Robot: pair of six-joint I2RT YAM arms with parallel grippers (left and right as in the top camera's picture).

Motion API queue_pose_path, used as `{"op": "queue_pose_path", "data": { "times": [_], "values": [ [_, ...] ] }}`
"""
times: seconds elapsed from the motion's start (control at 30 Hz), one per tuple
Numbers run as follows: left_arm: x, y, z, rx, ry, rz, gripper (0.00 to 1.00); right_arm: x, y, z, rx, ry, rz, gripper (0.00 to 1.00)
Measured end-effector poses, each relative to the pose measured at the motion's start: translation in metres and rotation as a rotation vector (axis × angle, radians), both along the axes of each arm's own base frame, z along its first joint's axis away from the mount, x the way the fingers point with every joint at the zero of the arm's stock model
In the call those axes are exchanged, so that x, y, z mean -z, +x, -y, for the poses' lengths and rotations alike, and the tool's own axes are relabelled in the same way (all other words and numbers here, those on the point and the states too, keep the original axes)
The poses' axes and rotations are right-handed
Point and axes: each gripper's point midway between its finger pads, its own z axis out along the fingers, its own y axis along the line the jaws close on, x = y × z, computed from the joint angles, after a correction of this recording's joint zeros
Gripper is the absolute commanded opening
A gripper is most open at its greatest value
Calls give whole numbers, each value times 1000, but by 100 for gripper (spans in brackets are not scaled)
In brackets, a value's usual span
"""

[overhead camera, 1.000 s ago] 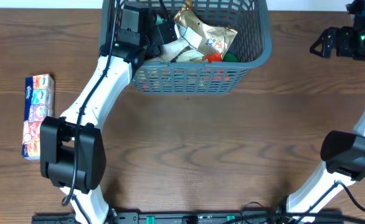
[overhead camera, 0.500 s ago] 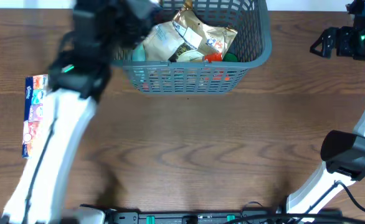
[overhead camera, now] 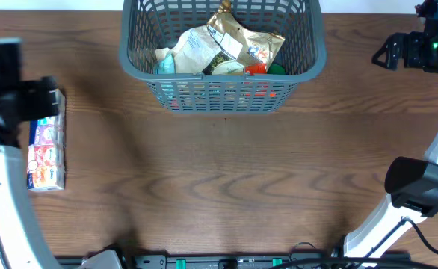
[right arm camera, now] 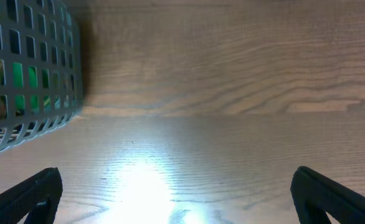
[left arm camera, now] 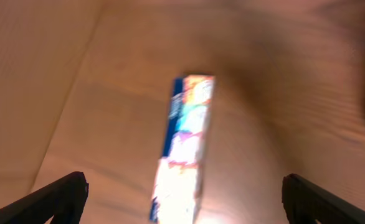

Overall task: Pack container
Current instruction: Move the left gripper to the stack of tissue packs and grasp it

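Note:
The container point(overhead camera: 226, 93), a dark grey slotted basket, stands at the table's far centre. It holds a gold snack bag point(overhead camera: 243, 39), a white pouch point(overhead camera: 193, 48), and teal, red and green items. A colourful tissue pack point(overhead camera: 45, 153) lies flat on the table at the far left; it also shows blurred in the left wrist view point(left arm camera: 185, 149). My left gripper point(overhead camera: 26, 101) hovers over the pack's far end, open and empty point(left arm camera: 182, 205). My right gripper point(overhead camera: 383, 52) is open and empty point(right arm camera: 176, 199), to the right of the basket, whose corner shows in the right wrist view point(right arm camera: 27, 74).
The brown wood table point(overhead camera: 226, 179) stretches in front of the basket. The right arm's base point(overhead camera: 417, 187) stands at the right front. A bright glare patch point(right arm camera: 139, 186) lies on the wood below the right gripper.
My left arm has swung out of the basket and far to the left, ending above the tissue pack. The basket contents are now uncovered. The right arm has not moved.

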Motion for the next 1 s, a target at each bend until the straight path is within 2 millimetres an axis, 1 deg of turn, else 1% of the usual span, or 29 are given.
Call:
{"op": "queue_pose_path", "data": {
  "times": [0.07, 0.13, 0.2, 0.33, 0.43, 0.5, 0.53, 0.63, 0.77, 0.87, 0.93, 0.97, 1.0],
  "values": [
    [13, -5, -24, -75, -23, -32, 98, 0, 0, 0, 0, 0, 0, 99],
    [28, -6, -40, -117, -46, -67, 98, 0, 0, 0, 0, 0, 1, 99],
    [52, -4, -56, -152, -79, -128, 98, 0, 1, 0, 0, -1, 3, 99],
    [103, 7, -69, -165, -145, -246, 98, 0, 1, 0, 0, -1, 3, 99],
    [147, 17, -74, -162, -196, -333, 98, 0, 1, 0, 0, -2, 5, 99],
    [177, 20, -76, -161, -227, -395, 98, 0, 1, 0, 0, -2, 6, 99],
    [189, 21, -76, -158, -238, -419, 98, -1, 2, 1, 0, -3, 8, 99],
    [229, 20, -76, -143, -279, -510, 98, -1, 4, 1, 2, -5, 16, 99],
    [274, 14, -71, -114, -328, -617, 99, -3, 7, 3, 9, -7, 32, 99],
    [298, 12, -65, -95, -351, -671, 99, -3, 8, 3, 15, -6, 35, 99],
    [301, 14, -62, -82, -361, -674, 99, -4, 8, 3, 16, -6, 36, 99],
    [301, 16, -61, -77, -355, -668, 96, -3, 8, 3, 16, -6, 35, 99],
    [301, 18, -59, -71, -356, -667, 82, -4, 8, 3, 17, -6, 36, 99]
  ]
}}
